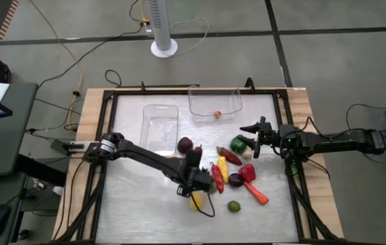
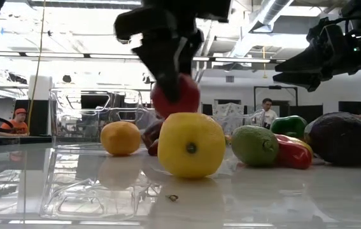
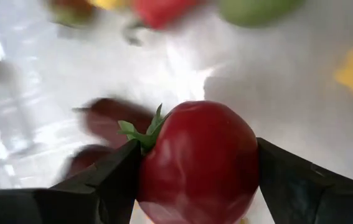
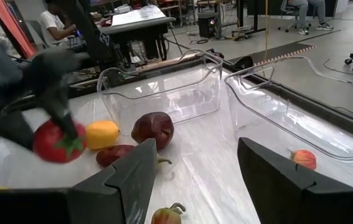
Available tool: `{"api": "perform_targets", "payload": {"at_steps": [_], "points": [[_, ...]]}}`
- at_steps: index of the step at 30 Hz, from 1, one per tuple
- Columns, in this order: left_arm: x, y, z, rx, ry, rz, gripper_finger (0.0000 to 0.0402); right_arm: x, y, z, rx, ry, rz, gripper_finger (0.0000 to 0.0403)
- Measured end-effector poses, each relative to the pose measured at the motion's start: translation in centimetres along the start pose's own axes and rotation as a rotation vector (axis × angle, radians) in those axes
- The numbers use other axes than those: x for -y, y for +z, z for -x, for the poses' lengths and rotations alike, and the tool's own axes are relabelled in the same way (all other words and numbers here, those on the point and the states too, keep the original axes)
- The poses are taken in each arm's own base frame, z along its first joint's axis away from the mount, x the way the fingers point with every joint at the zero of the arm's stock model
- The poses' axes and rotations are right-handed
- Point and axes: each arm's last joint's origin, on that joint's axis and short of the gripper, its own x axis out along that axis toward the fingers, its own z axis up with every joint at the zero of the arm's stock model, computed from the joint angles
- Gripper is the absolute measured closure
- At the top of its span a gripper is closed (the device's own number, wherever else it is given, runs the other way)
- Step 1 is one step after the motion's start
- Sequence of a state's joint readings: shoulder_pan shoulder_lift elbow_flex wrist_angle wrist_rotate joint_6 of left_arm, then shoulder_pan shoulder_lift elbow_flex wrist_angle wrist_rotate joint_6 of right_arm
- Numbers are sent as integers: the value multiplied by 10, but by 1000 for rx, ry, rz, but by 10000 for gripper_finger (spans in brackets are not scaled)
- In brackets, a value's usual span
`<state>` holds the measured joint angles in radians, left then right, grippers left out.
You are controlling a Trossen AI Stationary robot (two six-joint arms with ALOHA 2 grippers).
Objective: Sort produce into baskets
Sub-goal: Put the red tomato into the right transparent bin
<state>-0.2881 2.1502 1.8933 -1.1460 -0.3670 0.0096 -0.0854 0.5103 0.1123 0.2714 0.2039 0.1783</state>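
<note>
My left gripper [image 1: 194, 184] is shut on a red tomato [image 3: 201, 162] with a green calyx, above a yellow lemon [image 2: 191, 145] near the table's middle. My right gripper [image 1: 250, 129] is open and empty, above a green pepper [image 1: 239, 144] at the right. Several more pieces lie between them on the table: red pepper [image 1: 217, 178], yellow pepper [image 1: 223, 169], carrot [image 1: 255, 192], lime [image 1: 234, 206], dark red apple [image 1: 186, 144]. Two clear bins stand at the far side: the left one [image 1: 145, 122], and the far one [image 1: 193, 102], which holds a small orange-red piece [image 1: 216, 113]. My left gripper pinches the tomato's two opposite sides [image 3: 148, 180] between its two fingers. The fingers [image 2: 167, 60] come from above, pointing down. The tomato [image 2: 179, 97] hangs clear of the table, just above the lemon, its calyx [image 3: 140, 132] turned sideways beside one finger.
An orange [image 2: 121, 138], a green lime [image 2: 255, 145] and a dark avocado [image 2: 339, 137] lie near the lemon. A raised frame [image 1: 107, 136] runs round the white table top. People sit at desks in the room beyond the table.
</note>
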Motion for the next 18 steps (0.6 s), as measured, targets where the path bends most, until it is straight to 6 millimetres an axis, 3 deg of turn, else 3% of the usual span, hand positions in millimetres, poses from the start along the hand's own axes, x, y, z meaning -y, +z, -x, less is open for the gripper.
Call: {"api": "perform_targets", "payload": {"at_steps": [10, 18], "points": [[-41, 2, 37, 185, 91, 38, 138, 0, 0, 0, -2, -1, 4, 149], [-62, -21, 40, 30, 149, 56, 137, 0, -1, 0, -9, -3, 6, 149]]}}
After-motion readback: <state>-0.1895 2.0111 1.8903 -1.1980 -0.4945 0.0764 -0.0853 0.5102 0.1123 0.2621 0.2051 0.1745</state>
